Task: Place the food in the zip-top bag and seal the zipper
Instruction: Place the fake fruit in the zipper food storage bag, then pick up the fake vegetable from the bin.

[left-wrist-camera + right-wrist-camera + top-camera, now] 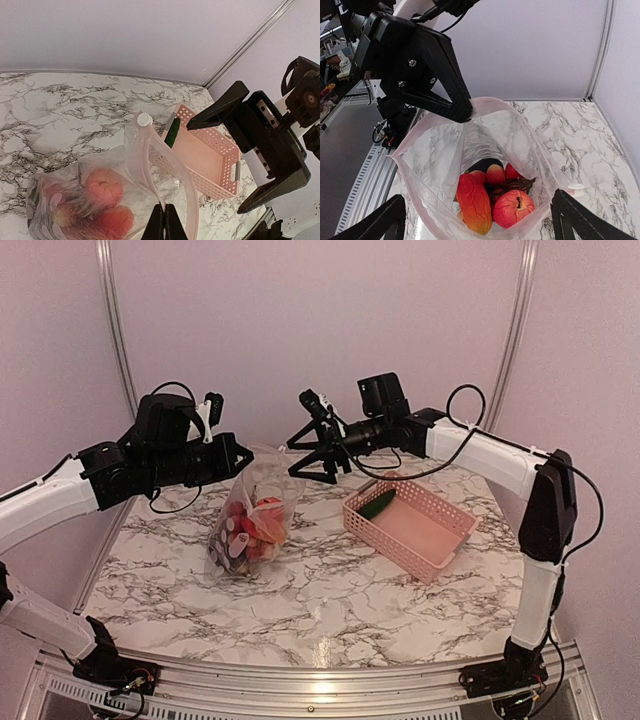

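L tool (462,112) pinches bag (250,525) rim — R tool (217,165) spread wide.

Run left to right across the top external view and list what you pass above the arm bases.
zip-top bag holding food → right gripper, open → cucumber → pink basket. The left gripper overlaps the bag, so it is left out.

Robot test booth in a lab; plain lilac panels (320,320) on aluminium posts (513,330); marble-print table (330,590); cluttered bench (332,65) beyond the booth.
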